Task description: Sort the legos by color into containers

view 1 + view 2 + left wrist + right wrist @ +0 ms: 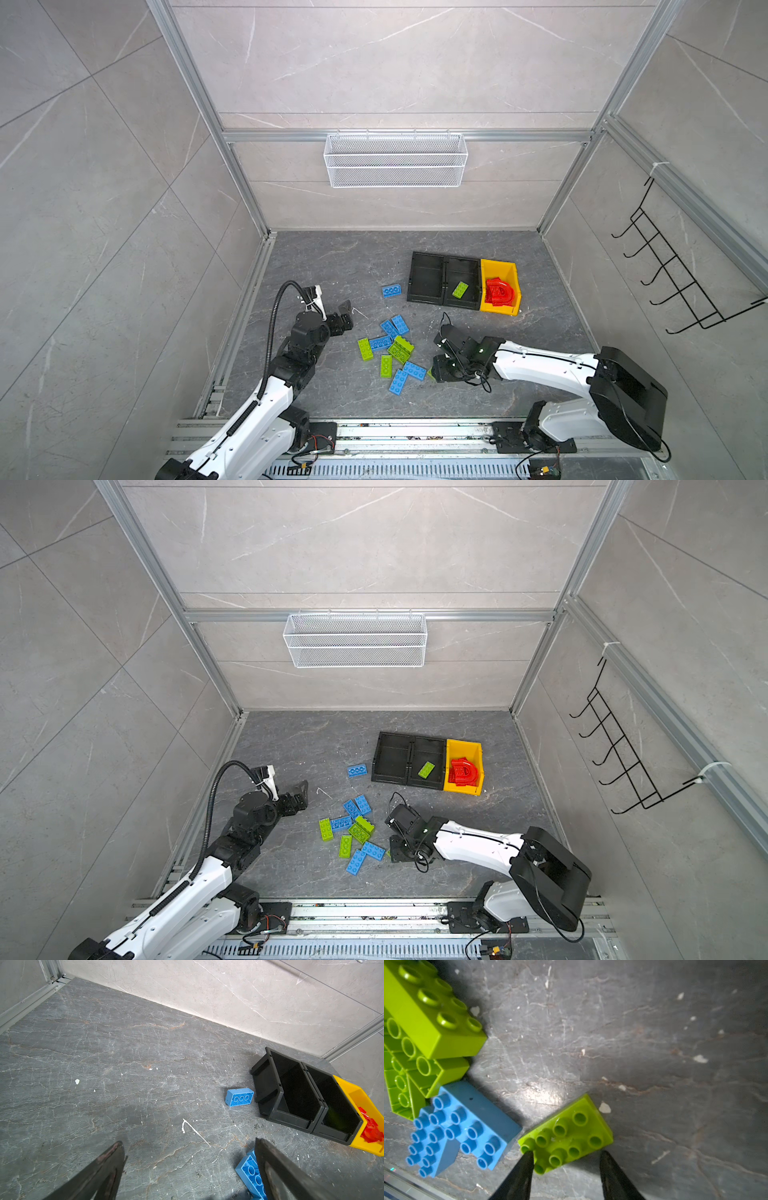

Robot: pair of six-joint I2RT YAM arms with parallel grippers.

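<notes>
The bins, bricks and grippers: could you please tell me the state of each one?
Left black bin: empty.
Middle black bin: holds one green brick.
Yellow bin: holds red pieces.
Loose bricks: scattered, unsorted.
Left gripper: open, empty.
Right gripper: open, jaws either side of the nearest green brick.

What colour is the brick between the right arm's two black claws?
The brick is lime green, best seen in the right wrist view.

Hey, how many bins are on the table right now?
3, in a row: left black bin empty, middle black bin holding a green brick, yellow bin holding red pieces.
</notes>
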